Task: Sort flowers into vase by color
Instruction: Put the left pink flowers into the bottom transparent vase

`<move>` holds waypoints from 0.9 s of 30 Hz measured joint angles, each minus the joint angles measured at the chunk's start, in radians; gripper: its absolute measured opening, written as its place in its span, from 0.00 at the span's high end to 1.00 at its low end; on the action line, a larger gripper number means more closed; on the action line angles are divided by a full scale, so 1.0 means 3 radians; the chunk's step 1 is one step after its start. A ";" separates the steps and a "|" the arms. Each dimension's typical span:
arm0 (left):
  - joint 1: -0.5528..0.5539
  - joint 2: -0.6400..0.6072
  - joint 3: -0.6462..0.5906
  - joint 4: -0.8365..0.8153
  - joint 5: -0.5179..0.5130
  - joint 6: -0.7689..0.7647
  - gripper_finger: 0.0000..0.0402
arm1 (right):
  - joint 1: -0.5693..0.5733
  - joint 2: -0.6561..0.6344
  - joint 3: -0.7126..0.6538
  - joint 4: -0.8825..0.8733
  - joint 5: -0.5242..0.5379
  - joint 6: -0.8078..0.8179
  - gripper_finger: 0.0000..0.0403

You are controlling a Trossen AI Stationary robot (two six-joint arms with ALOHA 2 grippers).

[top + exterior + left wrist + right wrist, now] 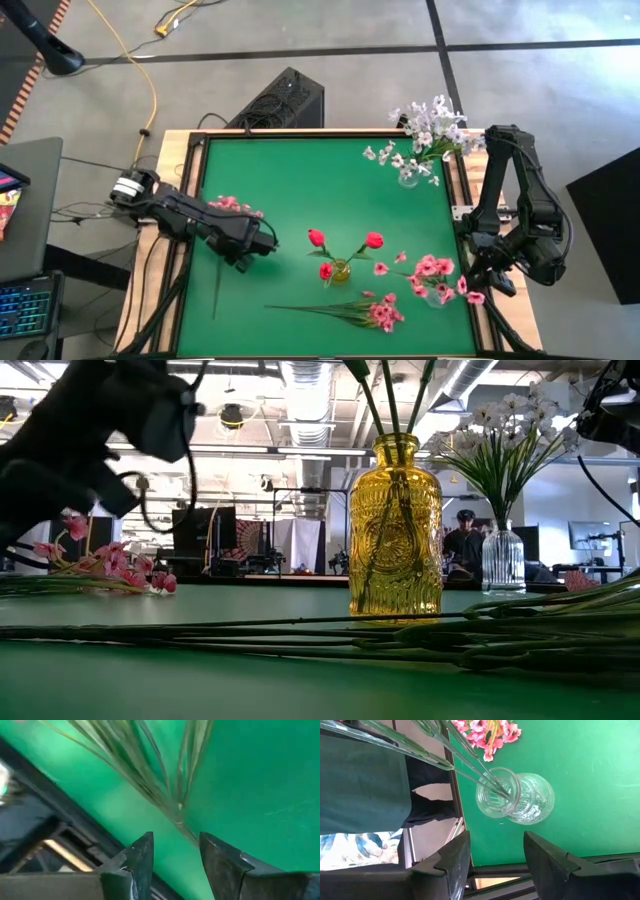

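Three vases stand on the green mat. A yellow vase (340, 270) (395, 530) holds three red buds. A clear vase (408, 178) (503, 555) holds white sprays. Another clear vase (437, 295) (515, 797) holds pink sprays. One pink spray (235, 205) (110, 565) lies by the left arm. Another pink spray (345, 310) lies toward the near edge. My left gripper (262, 245) (175, 855) is open above the mat; a leafy green stem (172, 805) lies just ahead of its fingers. My right gripper (492, 275) (495, 855) is open, beside the pink-spray vase at the table's right edge.
A black frame (180, 200) borders the mat. Stems (450, 630) of the lying spray stretch across the low view's foreground. A black box (285, 100) sits on the floor beyond the far edge, and a laptop (25, 300) stands left of the table. The mat's far-left part is bare.
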 joint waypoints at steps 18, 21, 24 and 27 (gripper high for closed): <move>-0.0074 -0.0009 -0.0502 0.0767 0.0109 0.0185 0.77 | 0.0000 0.0000 0.0000 0.0001 -0.0001 0.0004 0.48; -0.0053 0.0002 -0.0424 0.0706 -0.0066 0.0335 0.90 | 0.0000 -0.0001 0.0000 0.0001 -0.0001 0.0035 0.48; -0.0007 0.0004 -0.0288 0.0651 -0.0370 0.0430 0.98 | 0.0000 -0.0001 0.0000 0.0001 -0.0001 0.0059 0.48; 0.0058 -0.0036 -0.0112 0.0570 -0.0495 0.0556 0.98 | 0.0000 -0.0001 0.0000 0.0001 -0.0001 0.0064 0.48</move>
